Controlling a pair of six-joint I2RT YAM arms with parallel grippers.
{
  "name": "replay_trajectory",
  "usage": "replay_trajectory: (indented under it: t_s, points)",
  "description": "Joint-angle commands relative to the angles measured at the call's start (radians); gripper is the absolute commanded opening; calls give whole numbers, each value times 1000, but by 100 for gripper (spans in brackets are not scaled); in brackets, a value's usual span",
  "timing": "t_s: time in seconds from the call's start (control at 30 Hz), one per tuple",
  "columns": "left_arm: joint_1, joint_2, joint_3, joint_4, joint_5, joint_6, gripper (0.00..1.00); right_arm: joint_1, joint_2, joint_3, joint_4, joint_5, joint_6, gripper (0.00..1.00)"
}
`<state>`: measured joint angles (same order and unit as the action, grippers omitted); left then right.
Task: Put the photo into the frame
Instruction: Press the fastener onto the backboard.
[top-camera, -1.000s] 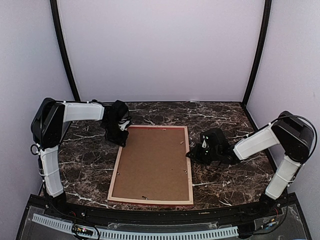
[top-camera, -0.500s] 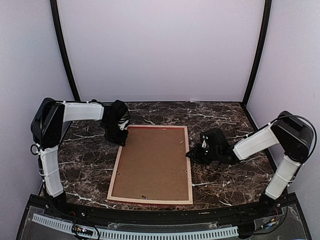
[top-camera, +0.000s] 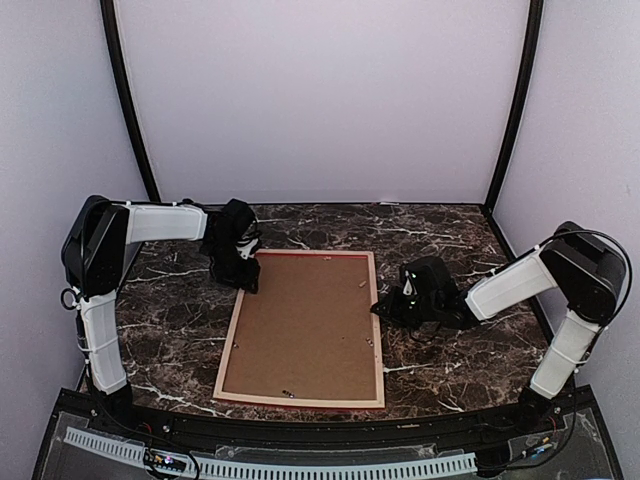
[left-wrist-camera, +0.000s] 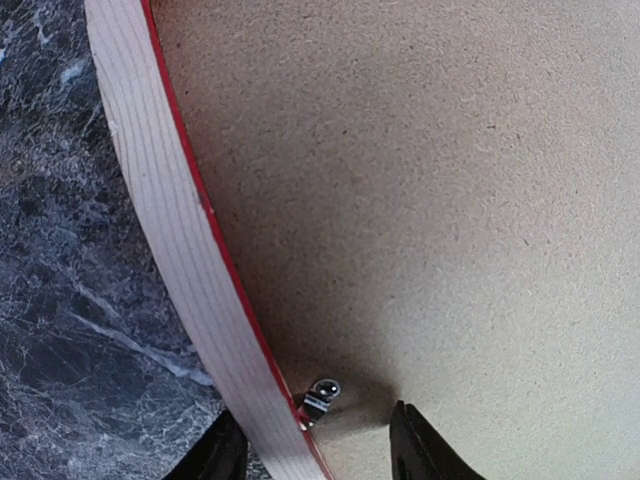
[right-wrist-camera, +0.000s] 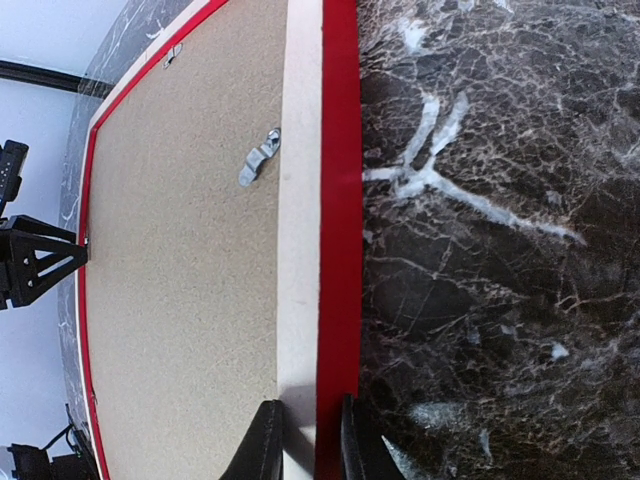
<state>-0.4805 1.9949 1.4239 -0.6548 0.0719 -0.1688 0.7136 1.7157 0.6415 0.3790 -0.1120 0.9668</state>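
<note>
The frame (top-camera: 232, 340) lies face down on the marble table, pale wood back upward, with the brown backing board (top-camera: 305, 325) set inside it. The photo is hidden. My left gripper (top-camera: 248, 282) hovers at the frame's far left corner. In the left wrist view the left gripper (left-wrist-camera: 318, 450) is open, its jaws on either side of the rail (left-wrist-camera: 165, 230) and a small metal clip (left-wrist-camera: 322, 395). My right gripper (top-camera: 380, 308) is at the right rail; in the right wrist view the right gripper (right-wrist-camera: 310, 445) is shut on the red rail (right-wrist-camera: 338, 200).
Another metal clip (right-wrist-camera: 258, 160) sits turned on the backing board (right-wrist-camera: 180, 280) near the right rail. Dark marble table (top-camera: 450, 225) surrounds the frame, with black posts and pale walls behind. A perforated strip runs along the near edge.
My left gripper's jaws have spread apart at the frame's far left corner. The right gripper keeps its hold on the rail and has not moved.
</note>
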Motion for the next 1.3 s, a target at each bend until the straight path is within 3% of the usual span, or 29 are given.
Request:
replay_trajectory:
  t_s: [0.0,0.23,0.5,0.67,1.0,1.27]
  points:
    - [-13,-49,-10,44,54,5,49,20,58,-17,-190,-35,-8,3]
    - [-13,-99,-85,71,86,-16,46,19,62,51,-283,-38,-55,3]
    - [-13,-209,-265,176,141,-104,33,7,84,169,-415,-7,-137,5]
    - [-15,-271,-382,251,172,-178,33,-16,93,256,-514,35,-204,8]
    - [-15,-338,-454,294,126,-165,44,-13,25,329,-623,74,-199,33]
    - [-15,-347,-476,317,136,-177,31,-15,64,433,-701,106,-257,48]
